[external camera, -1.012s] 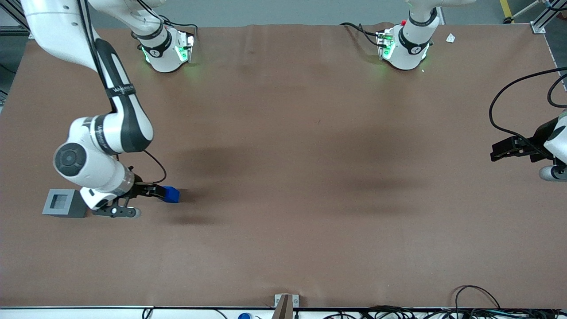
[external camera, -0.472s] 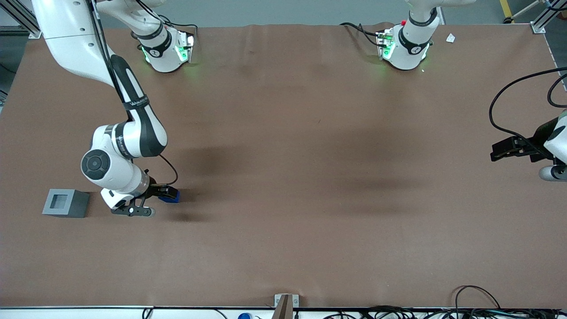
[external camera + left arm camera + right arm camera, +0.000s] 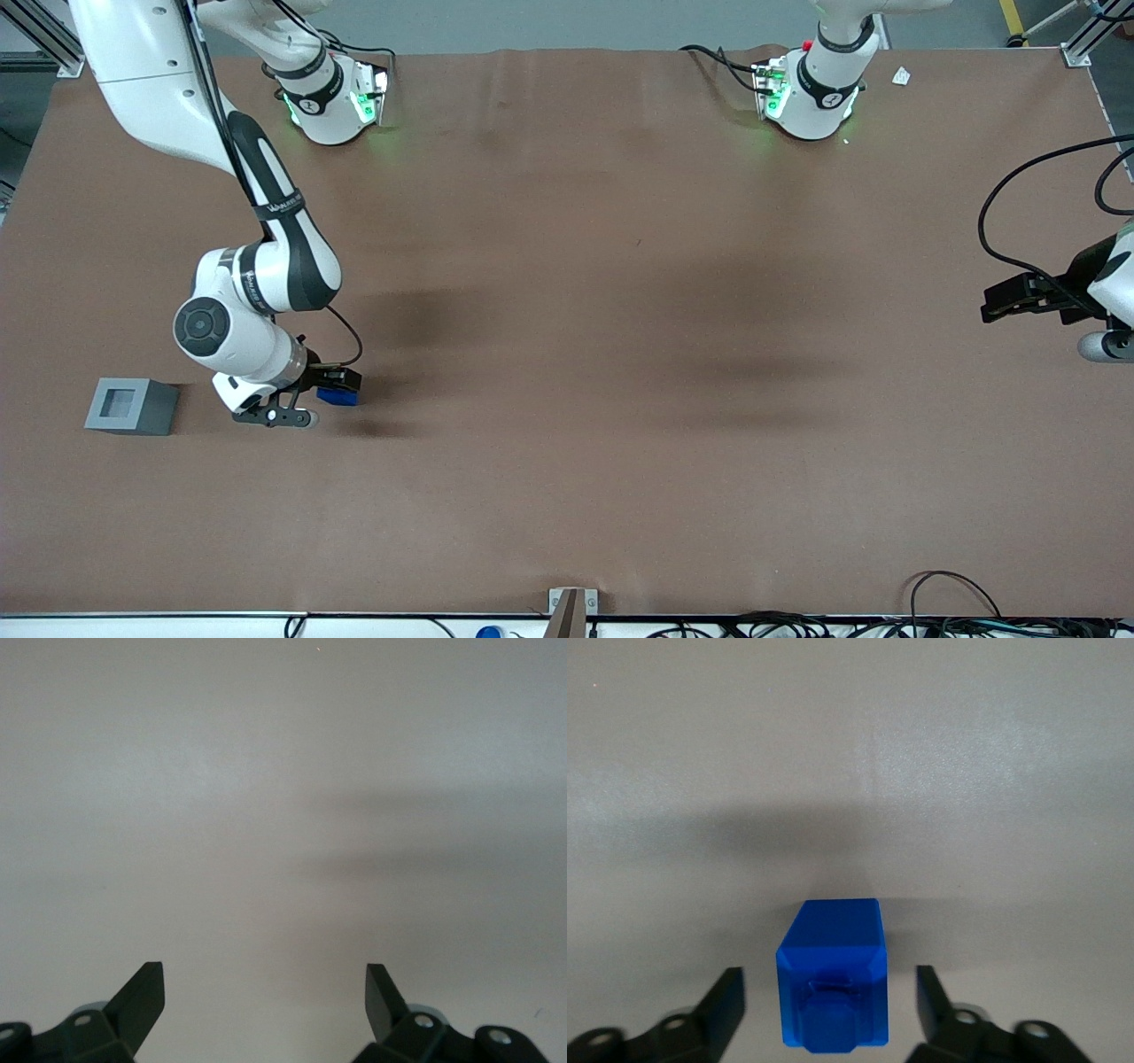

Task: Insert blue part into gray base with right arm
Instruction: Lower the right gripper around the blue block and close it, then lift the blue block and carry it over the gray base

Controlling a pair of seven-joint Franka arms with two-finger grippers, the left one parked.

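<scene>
Gray base (image 3: 131, 406): light-gray square block with a square recess in its top face; stands on the brown table (image 3: 620, 354) toward the working arm's end. Recess holds nothing. Taken here as the landmark.

Blue part (image 3: 337, 397): small bright-blue block, resting on the table apart from the gray base, toward the parked arm's end from it and about as near to the front camera. In the right wrist view the blue part (image 3: 832, 974) shows a raised, stepped feature on one face and sits between the two fingers.

Gripper (image 3: 330, 387): black, two-fingered, low over the table, reaching from the gray base's direction to the blue part. Fingers (image 3: 723, 1003) spread wide, one on each side of the blue part, a visible gap of table between each finger and the block; neither touches it.

Right arm (image 3: 257, 283): white with black joint bands, bent down over the table; its wrist lies between the gray base and the blue part. A thin black cable (image 3: 350, 332) loops beside the wrist.
</scene>
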